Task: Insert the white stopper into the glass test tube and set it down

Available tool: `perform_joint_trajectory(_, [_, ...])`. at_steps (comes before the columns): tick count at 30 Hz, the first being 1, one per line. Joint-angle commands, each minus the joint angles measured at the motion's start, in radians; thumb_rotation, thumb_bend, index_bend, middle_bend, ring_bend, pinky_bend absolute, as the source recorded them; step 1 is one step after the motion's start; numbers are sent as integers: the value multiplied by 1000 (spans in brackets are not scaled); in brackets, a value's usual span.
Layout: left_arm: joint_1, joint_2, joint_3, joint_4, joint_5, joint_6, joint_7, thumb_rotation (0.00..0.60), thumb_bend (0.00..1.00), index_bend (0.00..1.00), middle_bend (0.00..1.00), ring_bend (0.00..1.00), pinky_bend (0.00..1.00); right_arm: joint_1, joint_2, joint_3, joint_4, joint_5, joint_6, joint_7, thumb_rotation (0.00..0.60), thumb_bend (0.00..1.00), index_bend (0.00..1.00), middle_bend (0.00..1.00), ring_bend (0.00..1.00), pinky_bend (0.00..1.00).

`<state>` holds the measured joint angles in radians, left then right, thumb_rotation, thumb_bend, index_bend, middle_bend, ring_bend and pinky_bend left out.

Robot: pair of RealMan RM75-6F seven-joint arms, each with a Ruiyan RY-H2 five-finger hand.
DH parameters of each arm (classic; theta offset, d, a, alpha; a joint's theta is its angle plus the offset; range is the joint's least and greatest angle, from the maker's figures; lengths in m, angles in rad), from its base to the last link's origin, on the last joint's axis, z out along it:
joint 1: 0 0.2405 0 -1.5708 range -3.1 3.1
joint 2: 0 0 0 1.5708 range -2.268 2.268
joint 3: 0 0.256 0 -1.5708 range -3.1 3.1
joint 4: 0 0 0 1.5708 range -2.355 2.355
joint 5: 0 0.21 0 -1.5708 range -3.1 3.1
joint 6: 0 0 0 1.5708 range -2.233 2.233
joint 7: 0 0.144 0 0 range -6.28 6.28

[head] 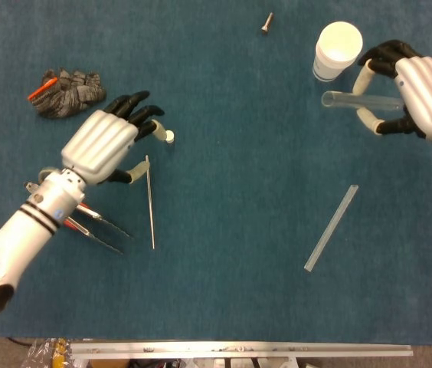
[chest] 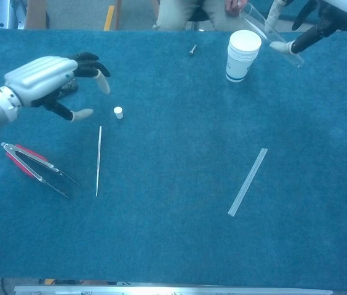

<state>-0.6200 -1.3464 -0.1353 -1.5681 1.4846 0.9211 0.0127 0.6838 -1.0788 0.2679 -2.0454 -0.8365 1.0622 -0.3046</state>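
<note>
The small white stopper (head: pixel 169 136) (chest: pixel 118 112) stands on the blue table cloth left of centre. My left hand (head: pixel 109 146) (chest: pixel 47 80) hovers just left of it with fingers spread, holding nothing; its fingertips (head: pixel 158 132) are close to the stopper. My right hand (head: pixel 419 96) (chest: pixel 321 18) holds the glass test tube (head: pixel 354 100) (chest: pixel 266 34) lifted at the far right, the open mouth pointing left, beside the paper cup.
A white paper cup (head: pixel 338 50) (chest: pixel 242 55) stands at the back right. Red-handled tongs (head: pixel 86 218), a thin rod (head: pixel 150 201), a clear strip (head: pixel 331 228), a grey glove (head: pixel 67 93) and a small screw (head: pixel 266 22) lie on the cloth.
</note>
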Motion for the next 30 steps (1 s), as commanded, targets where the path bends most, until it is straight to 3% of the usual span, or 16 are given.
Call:
perform_joint_trajectory(1, [-33,-41,-7,47,-29,-34,-10,600,319,347,168,32,51,-3,8,-4,-7,-5,6,3,600,403,651,325,179,358])
perform_joint_trajectory(30, [-160,-295,-14,361,-194,-128,112,600,319,388,158,32,51,-26,43,-37,2,-30,11,41,600,403,656,325,179,358])
